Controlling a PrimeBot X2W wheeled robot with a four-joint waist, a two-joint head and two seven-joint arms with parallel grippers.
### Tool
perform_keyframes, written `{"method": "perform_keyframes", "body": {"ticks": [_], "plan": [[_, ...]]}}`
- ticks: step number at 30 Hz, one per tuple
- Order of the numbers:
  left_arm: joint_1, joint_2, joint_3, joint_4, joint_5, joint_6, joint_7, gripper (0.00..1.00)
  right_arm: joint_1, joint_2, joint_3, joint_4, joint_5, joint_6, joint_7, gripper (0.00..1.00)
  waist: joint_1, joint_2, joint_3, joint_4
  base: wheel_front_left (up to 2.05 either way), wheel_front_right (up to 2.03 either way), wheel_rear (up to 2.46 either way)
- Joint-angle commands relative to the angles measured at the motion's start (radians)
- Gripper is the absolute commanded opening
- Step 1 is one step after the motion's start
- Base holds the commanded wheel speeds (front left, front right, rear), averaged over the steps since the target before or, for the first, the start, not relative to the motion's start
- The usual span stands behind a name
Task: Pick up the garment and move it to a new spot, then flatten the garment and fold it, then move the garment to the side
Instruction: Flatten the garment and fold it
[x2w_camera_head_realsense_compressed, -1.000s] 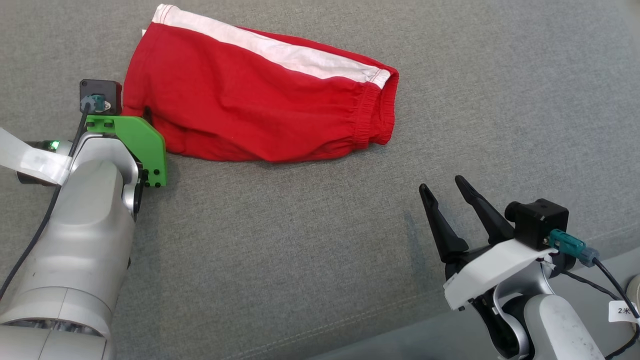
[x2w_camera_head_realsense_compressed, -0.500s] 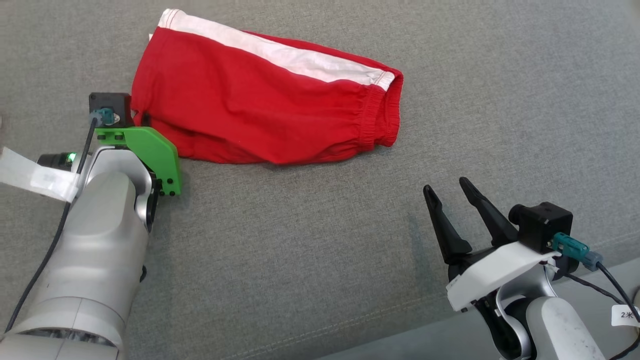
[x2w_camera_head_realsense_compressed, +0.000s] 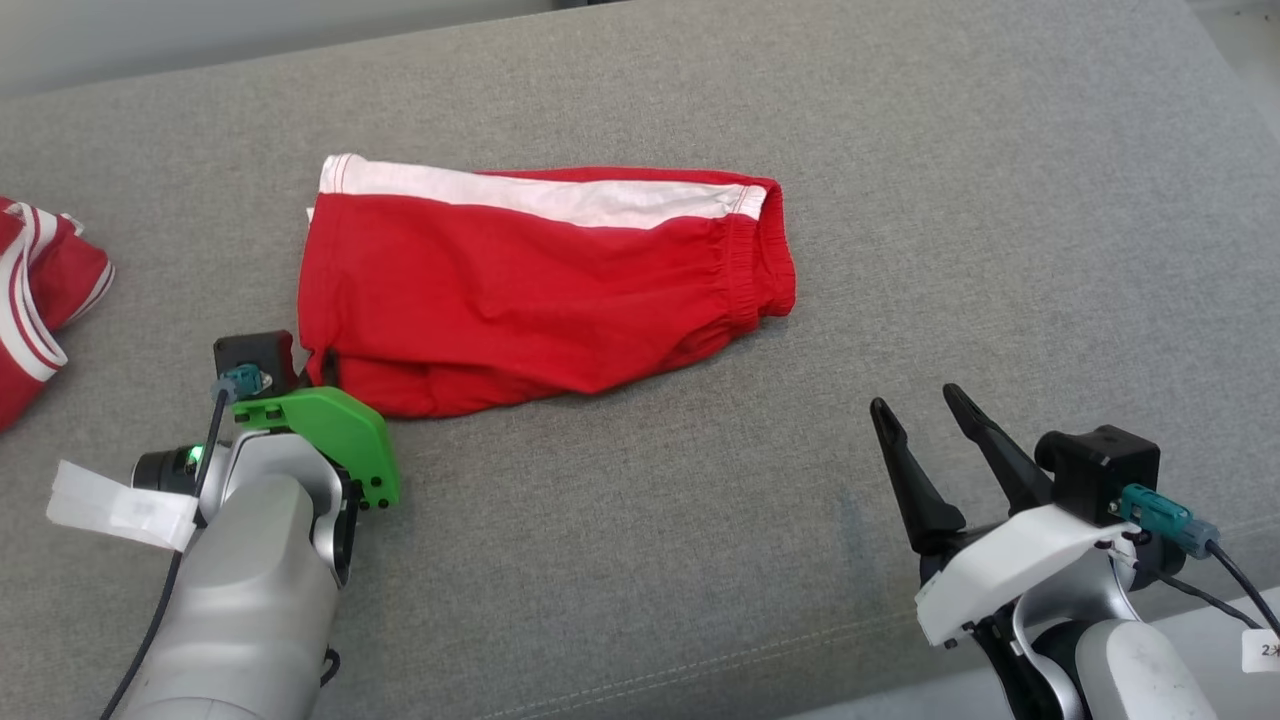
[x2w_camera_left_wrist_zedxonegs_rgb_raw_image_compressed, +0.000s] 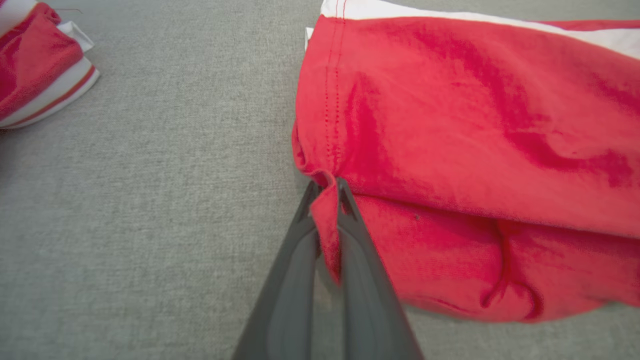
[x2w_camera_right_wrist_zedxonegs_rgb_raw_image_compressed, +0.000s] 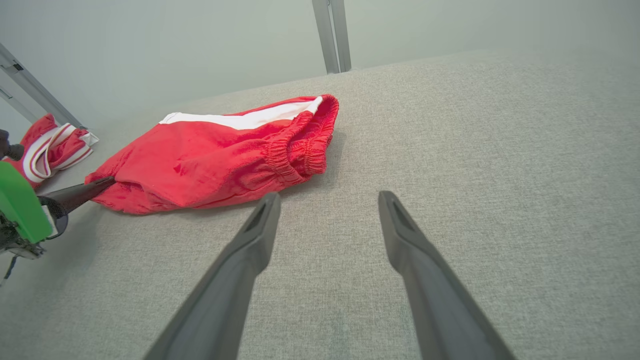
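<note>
The left gripper (x2w_camera_left_wrist_zedxonegs_rgb_raw_image_compressed: 327, 189) has its two dark fingers pressed together on a fold of hem at the near left corner of the red shorts (x2w_camera_head_realsense_compressed: 540, 290), the pinched cloth standing up between the tips. The shorts (white stripe along the far edge, elastic waistband to the right) lie folded on the grey fabric surface (x2w_camera_head_realsense_compressed: 640, 560). The right gripper (x2w_camera_head_realsense_compressed: 917, 398) is well apart at the lower right, fingers spread, and a second red-and-white garment (x2w_camera_head_realsense_compressed: 40, 290) lies at the left edge.
</note>
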Motion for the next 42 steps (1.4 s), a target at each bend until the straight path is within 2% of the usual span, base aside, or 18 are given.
{"method": "perform_keyframes", "body": {"ticks": [1,10,11,12,13,19,26,35,42], "plan": [[0.029,0.0,0.001,-0.004,-0.002,0.013,-0.012,0.0,0.021,-0.001,-0.008,-0.011,-0.008,0.0,0.008,1.0,0.0,0.0,-0.039,0.021,0.0,0.0,0.0],[0.101,-0.018,0.002,-0.02,-0.024,0.023,-0.024,0.0,0.05,-0.001,-0.017,-0.027,-0.003,0.0,0.028,1.0,0.0,0.0,-0.081,0.031,0.0,0.0,0.0],[0.104,-0.018,0.002,-0.025,-0.024,0.025,-0.026,0.29,0.05,-0.001,-0.014,-0.028,-0.002,0.0,0.03,1.0,0.0,0.0,-0.084,0.031,0.0,0.0,0.0],[0.107,-0.018,-0.002,-0.032,-0.018,0.03,-0.03,0.78,0.05,-0.001,-0.012,-0.028,-0.002,0.0,0.032,1.0,0.0,0.0,-0.086,0.031,0.0,0.0,0.0],[0.112,-0.016,-0.003,-0.04,-0.017,0.035,-0.033,1.0,0.05,-0.001,-0.008,-0.029,-0.002,0.0,0.034,1.0,0.0,0.0,-0.088,0.031,0.0,0.0,0.0],[0.158,0.001,-0.011,-0.113,-0.002,0.062,-0.047,1.0,0.056,-0.001,-0.004,-0.024,-0.005,0.0,0.034,1.0,0.0,0.0,-0.115,0.045,0.0,0.0,0.0],[0.338,0.03,0.049,-0.467,0.039,0.094,-0.046,1.0,0.079,-0.002,0.007,-0.01,-0.021,0.0,0.012,1.0,0.0,0.0,-0.178,0.089,0.0,0.0,0.0],[0.605,0.009,0.107,-0.857,0.092,0.054,-0.046,1.0,0.093,-0.001,-0.042,0.071,0.02,0.0,-0.072,1.0,0.0,0.0,-0.253,0.154,0.0,0.0,0.0],[0.746,-0.004,0.117,-0.969,0.094,0.011,-0.046,1.0,0.071,-0.001,-0.058,0.164,0.046,0.0,-0.131,1.0,0.0,0.0,-0.292,0.184,0.0,0.0,0.0]]}}
